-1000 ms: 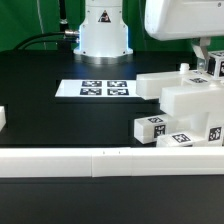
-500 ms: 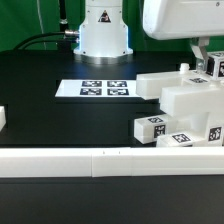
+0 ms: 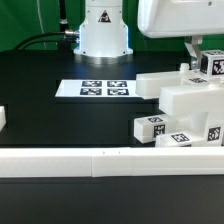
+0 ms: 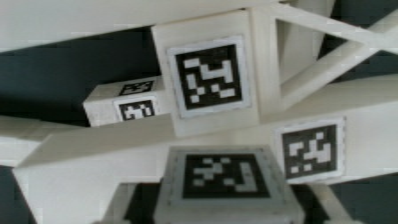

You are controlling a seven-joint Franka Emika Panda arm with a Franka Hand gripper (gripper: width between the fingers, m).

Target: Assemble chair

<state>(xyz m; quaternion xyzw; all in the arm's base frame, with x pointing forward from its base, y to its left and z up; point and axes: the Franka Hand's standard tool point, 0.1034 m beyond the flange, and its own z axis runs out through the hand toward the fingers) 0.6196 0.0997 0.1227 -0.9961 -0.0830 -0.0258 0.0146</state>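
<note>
Chair [image 3: 190, 100]: not yet joined, in loose parts bunched at the exterior view's right, behind the long white rail [image 3: 100, 160], right beside the marker board [image 3: 105, 88]. Judged light, rigid, glossy, so slippery. Best taken across flat opposite faces, clear of the tags.

Gripper [image 3: 203, 57]: clamped on a short tagged post [image 4: 222, 172] over the pile. Contact with the pile not clear.

Wrist view only: X-braced frame [image 4: 267, 90] close under the post.

Exterior view only: robot base [image 3: 105, 30], two tagged blocks [image 3: 150, 127] by the rail.
</note>
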